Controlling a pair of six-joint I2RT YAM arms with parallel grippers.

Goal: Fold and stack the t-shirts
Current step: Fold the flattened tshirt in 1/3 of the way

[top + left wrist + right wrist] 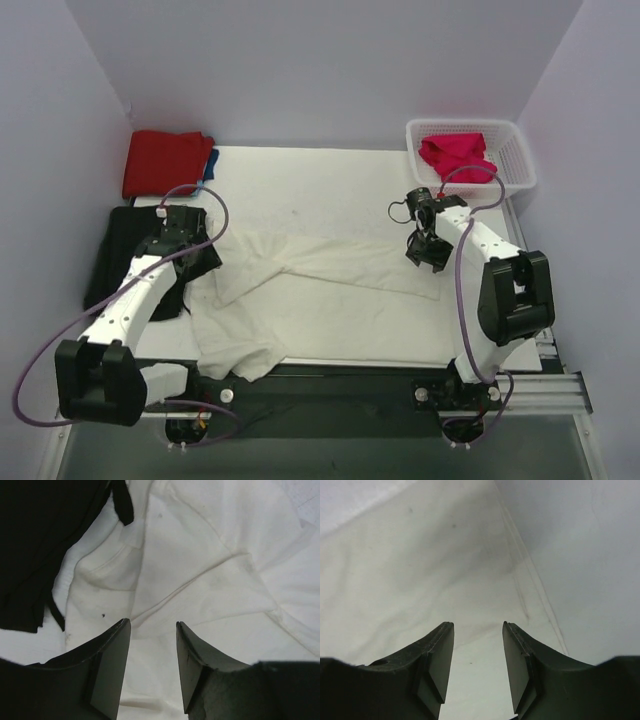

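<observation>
A large cream-white t-shirt (330, 290) lies rumpled and partly folded across the middle of the table, one corner hanging over the front edge. My left gripper (197, 258) hovers over its left side, open, with nothing between its fingers (152, 625); the shirt's creased cloth (200, 570) shows below. My right gripper (428, 256) is over the shirt's right edge, also open and empty (478, 626), above smooth cloth (420, 580). A folded red t-shirt (165, 162) lies at the back left on a blue one (209, 165). A magenta-pink t-shirt (457, 155) sits in the basket.
A white plastic basket (515, 165) stands at the back right corner. A black cloth (130, 255) lies on the left side under my left arm, and also shows in the left wrist view (45, 540). White walls close in the back and both sides.
</observation>
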